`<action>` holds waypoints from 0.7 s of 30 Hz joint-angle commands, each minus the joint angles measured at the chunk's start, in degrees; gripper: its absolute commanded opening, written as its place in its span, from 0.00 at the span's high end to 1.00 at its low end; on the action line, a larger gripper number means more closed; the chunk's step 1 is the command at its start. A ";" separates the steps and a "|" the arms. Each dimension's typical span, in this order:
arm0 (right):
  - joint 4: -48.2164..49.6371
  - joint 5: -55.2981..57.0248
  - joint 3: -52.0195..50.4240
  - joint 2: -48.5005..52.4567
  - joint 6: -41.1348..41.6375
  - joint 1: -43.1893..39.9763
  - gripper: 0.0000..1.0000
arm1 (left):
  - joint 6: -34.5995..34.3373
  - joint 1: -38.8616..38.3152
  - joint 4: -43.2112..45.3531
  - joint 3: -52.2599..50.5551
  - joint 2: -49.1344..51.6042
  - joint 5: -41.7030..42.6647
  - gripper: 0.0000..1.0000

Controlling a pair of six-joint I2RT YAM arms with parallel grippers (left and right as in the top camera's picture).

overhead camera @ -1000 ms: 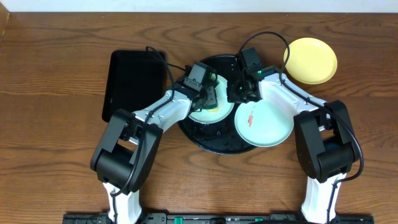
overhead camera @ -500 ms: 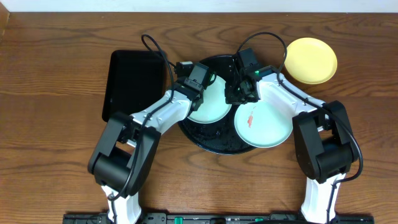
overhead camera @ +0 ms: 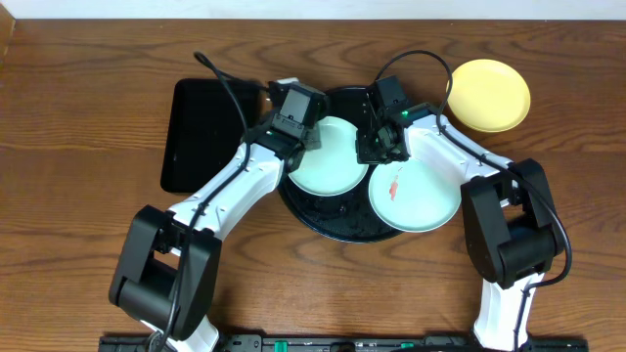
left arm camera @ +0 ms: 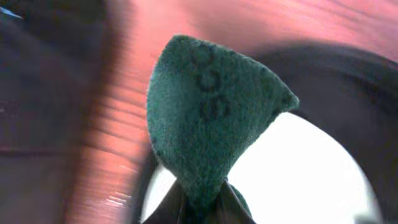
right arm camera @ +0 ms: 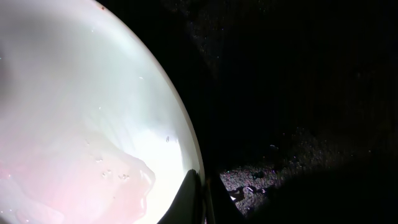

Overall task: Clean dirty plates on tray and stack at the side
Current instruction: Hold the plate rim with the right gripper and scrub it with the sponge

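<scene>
Dark brown wood-grain tabletop point(overhead camera: 78, 235), evenly lit.

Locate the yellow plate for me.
Overhead view: the yellow plate sits on the wooden table on the robot's right, toward the far edge, just outside the round black tray.

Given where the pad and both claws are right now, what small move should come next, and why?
Probably lower the left claw with its green pad back onto the left mint plate. The left mint plate still has a pink smear, the pad is off it, and the right claw pinches its rim, seemingly steadying it.
</scene>
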 commanded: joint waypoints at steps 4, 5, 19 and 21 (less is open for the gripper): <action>-0.92 4.15 -0.33 0.04 0.13 -0.68 0.99 | -4.55 -1.29 -0.07 -0.87 2.08 18.21 0.90; -0.90 4.13 -0.33 0.04 0.13 -0.66 0.98 | -4.52 -1.38 -0.09 -0.90 2.67 17.03 0.90; -2.27 3.98 -0.33 0.04 0.13 -0.63 0.98 | -4.11 1.62 -2.73 -0.90 13.18 1.86 0.91; -2.25 3.96 -0.33 0.04 0.13 -0.63 0.98 | -4.11 2.32 -2.91 -0.90 13.09 -1.70 0.91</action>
